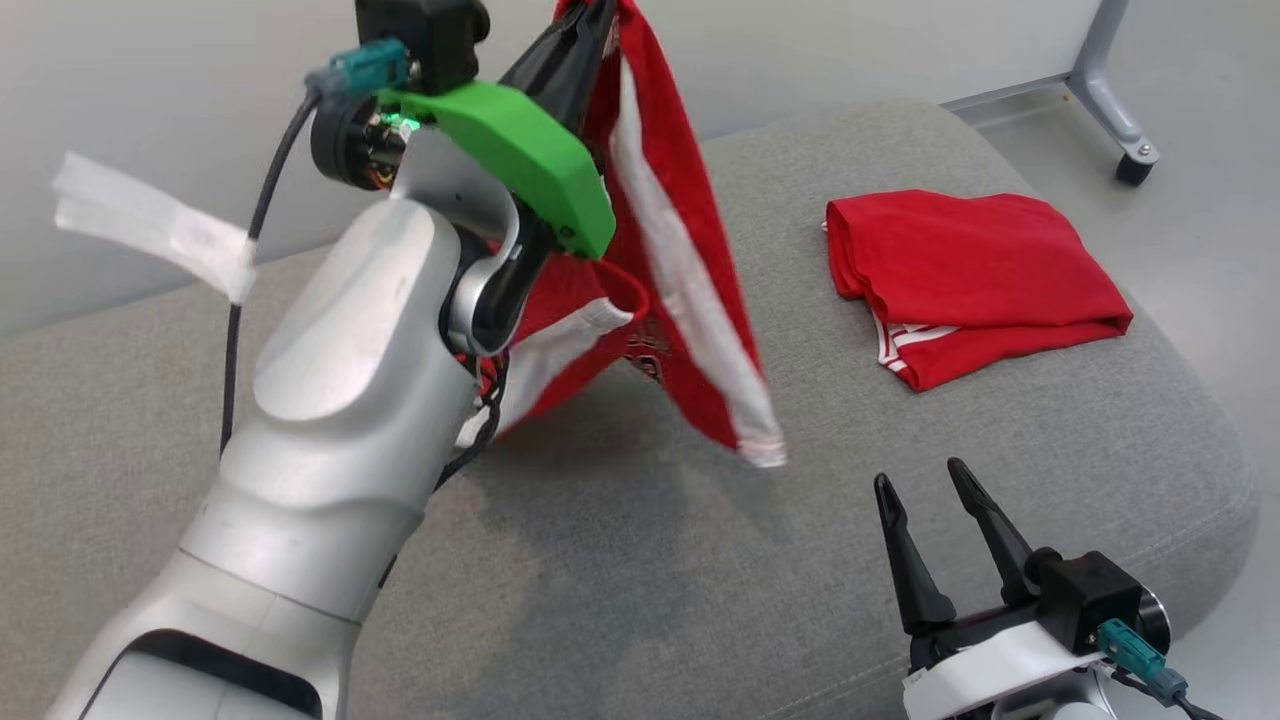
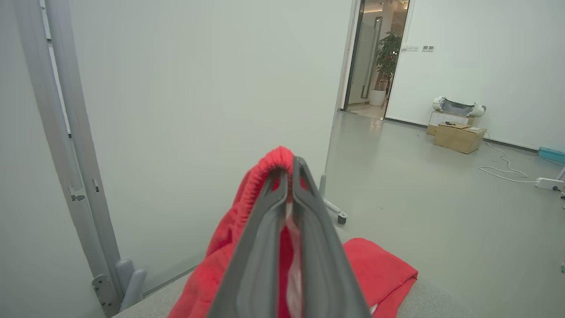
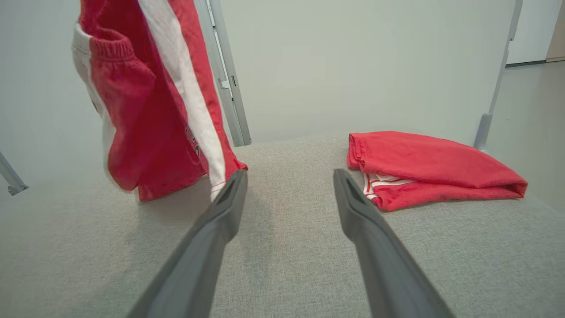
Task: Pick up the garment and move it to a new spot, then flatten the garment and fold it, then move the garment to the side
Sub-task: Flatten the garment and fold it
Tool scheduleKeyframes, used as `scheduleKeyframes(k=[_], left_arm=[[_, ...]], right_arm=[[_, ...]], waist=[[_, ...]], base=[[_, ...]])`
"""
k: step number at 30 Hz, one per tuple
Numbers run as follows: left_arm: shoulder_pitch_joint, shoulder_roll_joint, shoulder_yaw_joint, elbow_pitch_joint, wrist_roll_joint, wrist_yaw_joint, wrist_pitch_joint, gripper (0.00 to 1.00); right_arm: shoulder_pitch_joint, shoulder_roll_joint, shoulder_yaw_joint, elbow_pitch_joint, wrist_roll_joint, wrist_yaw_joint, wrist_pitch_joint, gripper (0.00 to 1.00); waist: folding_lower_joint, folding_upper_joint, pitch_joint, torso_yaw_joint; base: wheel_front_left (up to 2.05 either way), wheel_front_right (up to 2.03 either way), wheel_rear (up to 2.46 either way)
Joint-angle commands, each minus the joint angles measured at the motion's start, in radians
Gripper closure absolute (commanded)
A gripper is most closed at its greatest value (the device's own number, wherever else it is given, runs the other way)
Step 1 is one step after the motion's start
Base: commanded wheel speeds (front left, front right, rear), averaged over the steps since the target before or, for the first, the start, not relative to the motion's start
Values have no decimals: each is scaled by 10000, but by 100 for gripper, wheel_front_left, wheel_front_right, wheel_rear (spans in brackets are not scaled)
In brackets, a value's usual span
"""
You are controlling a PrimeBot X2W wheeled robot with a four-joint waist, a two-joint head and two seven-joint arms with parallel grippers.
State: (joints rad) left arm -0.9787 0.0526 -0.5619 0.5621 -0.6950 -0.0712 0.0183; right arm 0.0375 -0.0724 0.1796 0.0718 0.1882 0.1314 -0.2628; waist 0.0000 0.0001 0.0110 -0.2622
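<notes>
A red garment (image 1: 690, 260) with white side stripes hangs in the air over the grey cushion, its lower hem just above the fabric. My left gripper (image 1: 590, 15) is raised high and shut on the garment's ribbed waistband (image 2: 269, 165), which bunches over the fingertips in the left wrist view. The hanging garment (image 3: 154, 101) also shows at the upper left of the right wrist view. My right gripper (image 1: 925, 485) hovers above the front right of the cushion, open, with nothing between its fingers (image 3: 229, 198).
A second red garment (image 1: 965, 280) lies folded at the back right of the grey cushion (image 1: 640, 560). A wheeled metal frame leg (image 1: 1125, 120) stands on the floor beyond the cushion. Boxes and cables lie on the far floor (image 2: 459, 137).
</notes>
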Motion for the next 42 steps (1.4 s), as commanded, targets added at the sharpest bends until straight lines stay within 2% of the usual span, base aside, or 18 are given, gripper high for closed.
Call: scheduleKeyframes(k=[1,4,11,17,26,27,28,33,37,39,42], left_arm=[[-45,73,-5,25,-66,197,256,100],[139,378,66,78,-151,599,951,100],[2474,1024,164,767,-1052,778,2100,100],[3889,1740,536,1244,-1859,572,2839,100],[3990,2407,978,1582,-2474,351,3467,100],[3978,2397,1049,1605,-2589,309,3447,30],[3976,2379,1139,1613,-2688,274,3410,0],[4081,2534,1495,1357,-2746,128,2632,0],[4606,2700,1748,687,-2539,-55,1310,0],[4981,2799,1821,239,-2236,64,315,0],[5729,2827,1800,-407,-1500,486,-1244,0]], right_arm=[[135,20,-16,-26,36,-15,-29,0],[172,31,-34,-60,33,-15,-29,0],[309,87,-136,-137,58,-15,-30,0],[320,96,-115,-138,42,-15,-29,0],[155,55,68,-76,45,-15,-29,0],[134,48,87,-71,49,-15,-29,0],[120,37,96,-72,54,-15,-29,0],[152,-11,144,-54,79,-15,-29,0],[237,-40,149,-14,165,-15,-29,0],[237,-63,133,50,210,-15,-30,0],[125,-61,30,271,469,-15,-29,0]], waist=[[0,-1,-217,-189],[0,-1,-268,-239],[0,-1,-208,-165],[0,-1,-105,191],[0,-1,-89,677],[0,-1,-93,711],[0,-1,-100,743],[0,-1,-157,838],[0,-1,-225,964],[0,-1,-236,1064],[0,-1,-213,1287]], base=[[0,0,0],[0,0,0],[0,0,0],[0,0,0],[0,0,0],[0,0,0],[0,0,0],[0,0,0],[0,0,0],[0,0,0],[0,0,0]])
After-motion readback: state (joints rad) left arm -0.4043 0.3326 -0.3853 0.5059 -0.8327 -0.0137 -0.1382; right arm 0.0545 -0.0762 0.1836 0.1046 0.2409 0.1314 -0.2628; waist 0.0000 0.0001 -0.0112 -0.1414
